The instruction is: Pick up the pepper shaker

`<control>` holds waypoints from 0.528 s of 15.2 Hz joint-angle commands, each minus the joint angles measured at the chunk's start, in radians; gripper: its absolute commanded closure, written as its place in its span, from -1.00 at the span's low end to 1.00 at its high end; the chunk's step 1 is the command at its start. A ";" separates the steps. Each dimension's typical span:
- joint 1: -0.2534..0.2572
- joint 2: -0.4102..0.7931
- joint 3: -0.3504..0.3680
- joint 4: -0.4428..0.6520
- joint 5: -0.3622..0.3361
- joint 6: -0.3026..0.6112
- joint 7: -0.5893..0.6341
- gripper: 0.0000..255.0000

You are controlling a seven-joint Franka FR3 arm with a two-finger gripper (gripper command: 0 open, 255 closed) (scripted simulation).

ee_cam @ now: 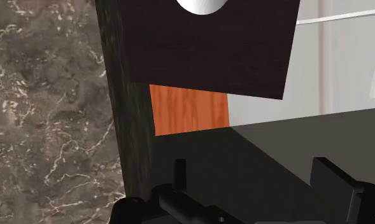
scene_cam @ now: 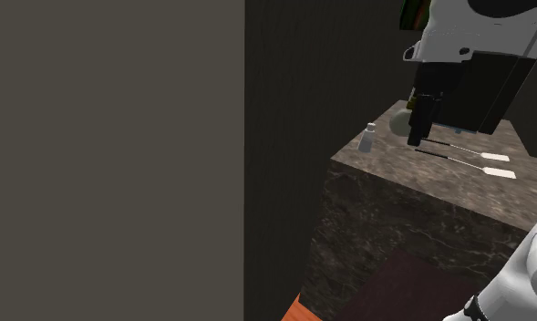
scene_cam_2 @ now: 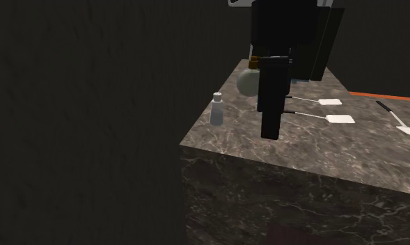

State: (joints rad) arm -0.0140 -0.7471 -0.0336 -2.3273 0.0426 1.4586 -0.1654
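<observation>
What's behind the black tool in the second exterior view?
A pale round object on the marble counter, partly showing beside the tool. The tool covers its other side, so its full shape cannot be seen.

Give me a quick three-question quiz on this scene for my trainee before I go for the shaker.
1. True or false: the hand is shut on the pepper shaker.
2. The shaker stands: A) upright on the marble counter, B) on the floor, C) tipped on its side.
3. Fill in: the hand's fingers stand ___.
Key: 1 false; 2 A; 3 apart.
</observation>
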 commanded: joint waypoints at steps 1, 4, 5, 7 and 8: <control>0.000 0.000 0.000 0.000 0.000 0.000 0.000 -1.00; -0.014 0.067 -0.049 0.020 -0.031 0.064 -0.057 -1.00; -0.018 0.091 -0.065 0.029 -0.039 0.085 -0.076 -1.00; -0.026 0.142 -0.097 0.051 -0.052 0.125 -0.113 -1.00; -0.029 0.168 -0.113 0.064 -0.057 0.145 -0.132 -1.00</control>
State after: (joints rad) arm -0.0381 -0.6050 -0.1273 -2.2694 -0.0062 1.5762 -0.2742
